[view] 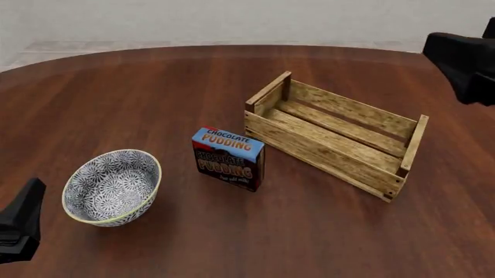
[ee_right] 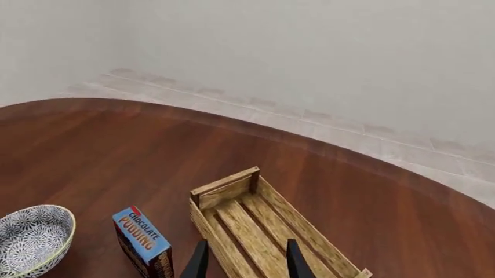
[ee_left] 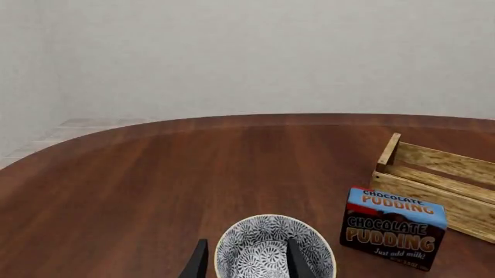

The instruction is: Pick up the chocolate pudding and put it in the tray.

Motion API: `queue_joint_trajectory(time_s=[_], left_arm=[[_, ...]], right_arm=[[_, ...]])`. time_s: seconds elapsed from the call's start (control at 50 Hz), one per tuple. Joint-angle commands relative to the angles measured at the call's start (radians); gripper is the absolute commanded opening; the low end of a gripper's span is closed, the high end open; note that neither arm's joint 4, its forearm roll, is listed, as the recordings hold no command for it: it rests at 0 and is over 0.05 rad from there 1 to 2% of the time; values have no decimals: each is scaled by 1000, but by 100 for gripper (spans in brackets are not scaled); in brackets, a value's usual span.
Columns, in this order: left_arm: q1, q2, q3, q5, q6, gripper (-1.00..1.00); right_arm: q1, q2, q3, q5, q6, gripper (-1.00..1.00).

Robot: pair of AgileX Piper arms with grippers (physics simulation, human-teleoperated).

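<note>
While the chocolate pudding carton (view: 229, 158) is standing upright on the wooden table (view: 155, 87), between the patterned bowl (view: 112, 186) and the slatted tray (view: 334, 134) and just beside the tray's long side, nothing of the task is looking done yet. The tray is sitting without the carton in it. Both grippers are hanging well apart from it: the left gripper (ee_left: 246, 262) is showing its fingers spread over the bowl, and the right gripper (ee_right: 243, 259) is showing spread fingers above the tray. Grasping, lifting and placing are all remaining.
</note>
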Motion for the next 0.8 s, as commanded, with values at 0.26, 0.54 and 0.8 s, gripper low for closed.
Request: queue_joint_trajectory(time_s=[0.26, 0.54, 0.8], left_arm=[[0, 0, 0, 0, 0, 100], [0, 0, 0, 0, 0, 100], [0, 0, 0, 0, 0, 100]], right_arm=[[105, 210, -116, -77, -30, 100], [170, 322, -192, -80, -35, 100], [212, 425, -272, -56, -4, 100]])
